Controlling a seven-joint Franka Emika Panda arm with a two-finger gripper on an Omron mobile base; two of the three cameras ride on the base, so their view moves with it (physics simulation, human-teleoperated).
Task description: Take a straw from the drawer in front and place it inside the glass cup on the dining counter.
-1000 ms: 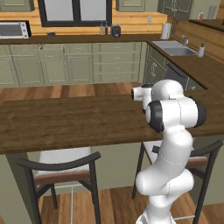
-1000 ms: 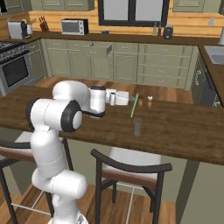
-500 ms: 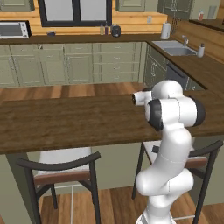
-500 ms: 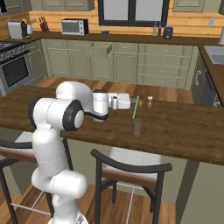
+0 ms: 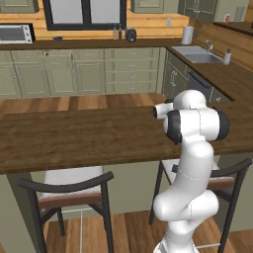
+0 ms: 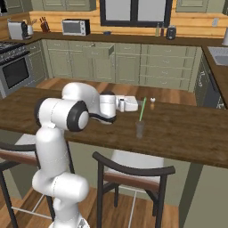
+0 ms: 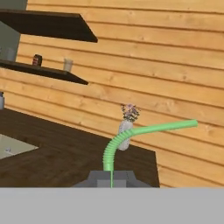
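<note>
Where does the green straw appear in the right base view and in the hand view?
Right base view: straw right of centre, slanted, over the glass cup on the dining counter.
Hand view: straw rises from bottom centre, then bends right.
Shared landmark: the gripper, shut on the straw.

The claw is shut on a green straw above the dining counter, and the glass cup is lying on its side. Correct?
Not quite. The right base view shows the glass cup standing upright on the dining counter. The rest holds: the claw is shut on the green straw.
</note>
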